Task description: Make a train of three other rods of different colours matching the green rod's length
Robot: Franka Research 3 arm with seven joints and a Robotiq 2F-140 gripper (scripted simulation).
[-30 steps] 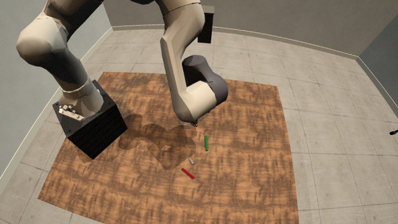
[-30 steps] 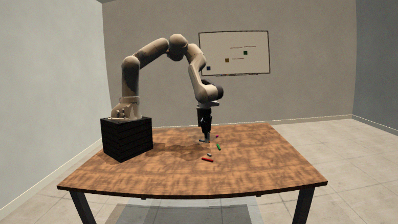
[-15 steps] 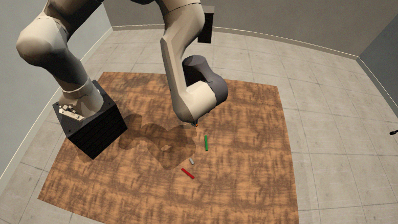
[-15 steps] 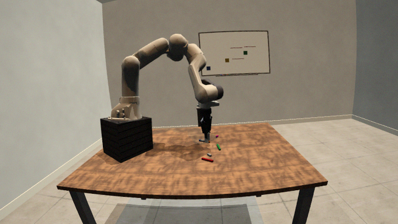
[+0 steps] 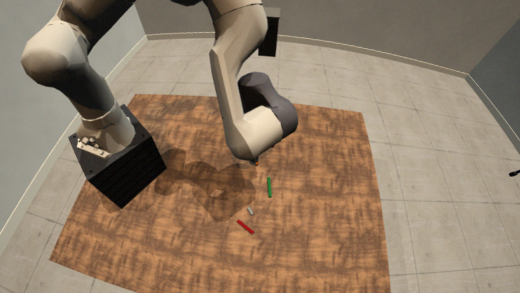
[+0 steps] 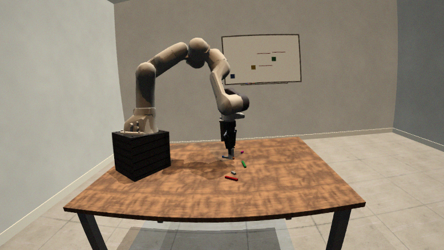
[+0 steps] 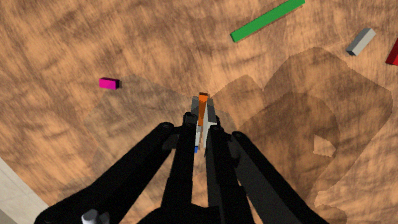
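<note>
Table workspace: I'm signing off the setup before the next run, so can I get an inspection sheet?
Surface: wooden table, arm's shadow across it.
Job's things: green rod, grey rod, red rod and magenta rod lie flat, apart; blue rod by the fingers.
Clutter: nothing seen.
Grippers: gripper low over the table, shut on orange rod.
Cables: nothing seen.
Surroundings: whiteboard on the wall, tiled floor.
</note>
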